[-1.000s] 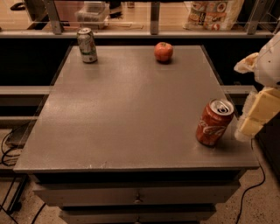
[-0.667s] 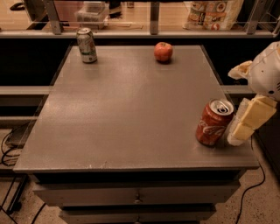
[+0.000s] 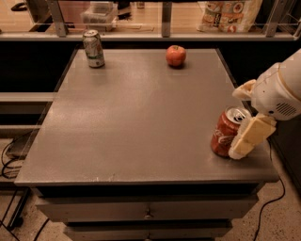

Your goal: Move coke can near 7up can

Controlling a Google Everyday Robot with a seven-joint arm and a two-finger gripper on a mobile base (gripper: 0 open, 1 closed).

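Note:
The red coke can (image 3: pixel 225 133) stands near the table's front right corner and looks slightly tilted. My gripper (image 3: pixel 238 123) comes in from the right and is open. Its near cream finger (image 3: pixel 247 137) lies against the can's right front side, and the far finger (image 3: pixel 243 90) shows just behind the can's top. The can sits between them on the table. The silver-green 7up can (image 3: pixel 93 48) stands upright at the table's far left corner, far from the coke can.
A red apple (image 3: pixel 176 55) sits at the far middle-right of the grey table (image 3: pixel 136 117). A ledge with a clear box (image 3: pixel 99 13) and a bag (image 3: pixel 229 14) runs behind the table. Cables lie on the floor at left.
My gripper has moved left toward the coke can, so its fingers now stand on either side of it. The cans and the apple have not moved.

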